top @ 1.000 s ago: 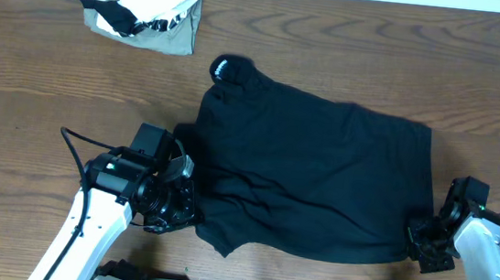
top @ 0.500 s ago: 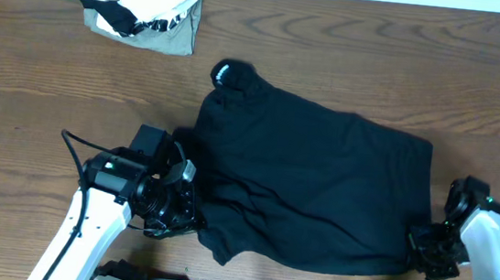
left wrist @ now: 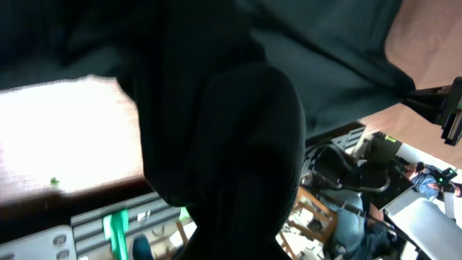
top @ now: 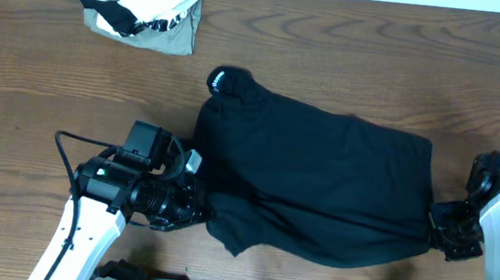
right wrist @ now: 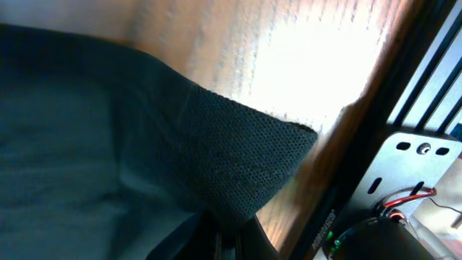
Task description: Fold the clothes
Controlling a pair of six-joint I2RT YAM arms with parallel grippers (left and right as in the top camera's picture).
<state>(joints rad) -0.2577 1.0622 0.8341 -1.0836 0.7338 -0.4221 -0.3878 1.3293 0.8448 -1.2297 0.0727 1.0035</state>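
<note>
Twice pinches the clothes [top: 319, 183] at the near edge: jaws closed tight on fabric with left gripper [top: 198, 211] and right gripper [top: 434, 228].

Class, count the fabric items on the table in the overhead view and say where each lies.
2. The black garment lies spread across the middle of the table; the white-and-grey bundle sits at the far left corner. More could be hidden beneath the garment.

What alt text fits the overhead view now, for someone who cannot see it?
A black garment lies spread on a wooden table, its near-side ends gripped by the left gripper and right gripper. A white-and-grey bundle sits at the far left.
</note>
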